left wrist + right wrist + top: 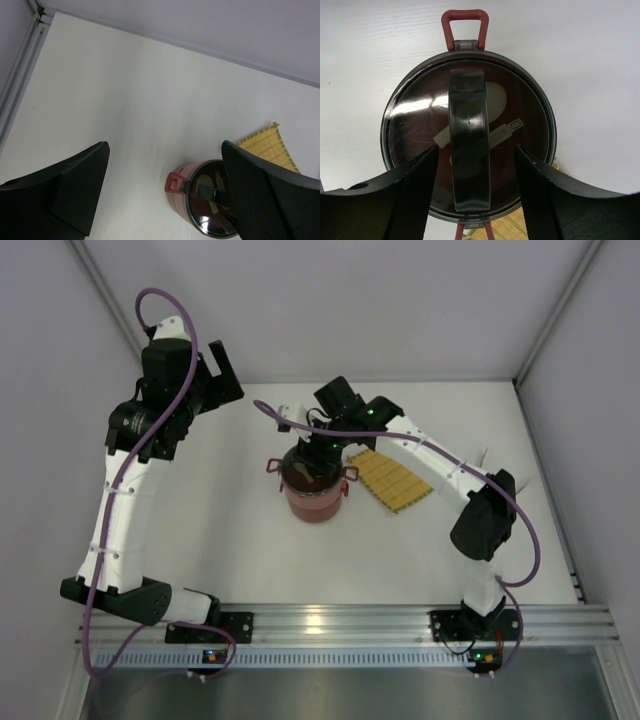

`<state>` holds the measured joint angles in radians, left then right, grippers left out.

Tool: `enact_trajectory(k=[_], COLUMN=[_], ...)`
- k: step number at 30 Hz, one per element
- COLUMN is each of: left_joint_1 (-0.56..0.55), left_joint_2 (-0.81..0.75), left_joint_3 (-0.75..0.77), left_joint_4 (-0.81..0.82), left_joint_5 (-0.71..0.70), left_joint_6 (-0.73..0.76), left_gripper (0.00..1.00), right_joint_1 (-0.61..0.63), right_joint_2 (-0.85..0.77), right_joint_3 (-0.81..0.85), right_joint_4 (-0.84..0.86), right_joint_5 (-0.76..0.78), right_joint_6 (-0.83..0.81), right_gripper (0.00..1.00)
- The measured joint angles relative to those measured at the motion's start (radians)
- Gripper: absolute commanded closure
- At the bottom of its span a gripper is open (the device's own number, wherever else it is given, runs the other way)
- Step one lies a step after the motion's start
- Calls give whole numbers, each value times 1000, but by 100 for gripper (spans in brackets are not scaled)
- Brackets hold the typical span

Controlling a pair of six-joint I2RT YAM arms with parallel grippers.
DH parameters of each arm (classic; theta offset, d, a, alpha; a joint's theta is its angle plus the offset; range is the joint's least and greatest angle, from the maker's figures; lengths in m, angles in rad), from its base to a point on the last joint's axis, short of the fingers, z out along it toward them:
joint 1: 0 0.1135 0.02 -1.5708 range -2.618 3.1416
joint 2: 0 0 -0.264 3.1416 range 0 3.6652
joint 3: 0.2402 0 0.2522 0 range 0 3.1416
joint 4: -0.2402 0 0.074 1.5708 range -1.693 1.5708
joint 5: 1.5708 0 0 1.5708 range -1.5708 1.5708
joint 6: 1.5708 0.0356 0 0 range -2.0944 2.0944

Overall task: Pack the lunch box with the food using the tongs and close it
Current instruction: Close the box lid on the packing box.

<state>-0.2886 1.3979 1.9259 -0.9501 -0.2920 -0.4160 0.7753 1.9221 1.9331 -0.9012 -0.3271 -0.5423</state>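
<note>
No text, label or number can be read, perhaps through blur.

The right gripper (pixel 316 458) over the lunch box (pixel 318 502), mid-table.
The maroon lunch box stands upright on the white table (pixel 230 540), a small handle showing at each side. The right gripper reaches down over its top and covers most of it; contact cannot be told. The yellow mat (pixel 392 480) lies just beside the box, to its right. The left gripper (pixel 222 372) is well apart, far left.
</note>
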Motion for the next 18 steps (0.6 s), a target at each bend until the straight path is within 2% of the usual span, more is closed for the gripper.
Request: enact_trajectory(k=[18], left_joint_1=[0], left_joint_2=[0], left_joint_3=[0], left_joint_4=[0], left_joint_5=[8], left_joint_6=[0], left_gripper=[2], right_joint_1=[0], right_joint_2=[0], right_joint_3=[1], right_joint_4=[5], right_joint_5=[6], right_joint_6=[5], right_gripper=[33])
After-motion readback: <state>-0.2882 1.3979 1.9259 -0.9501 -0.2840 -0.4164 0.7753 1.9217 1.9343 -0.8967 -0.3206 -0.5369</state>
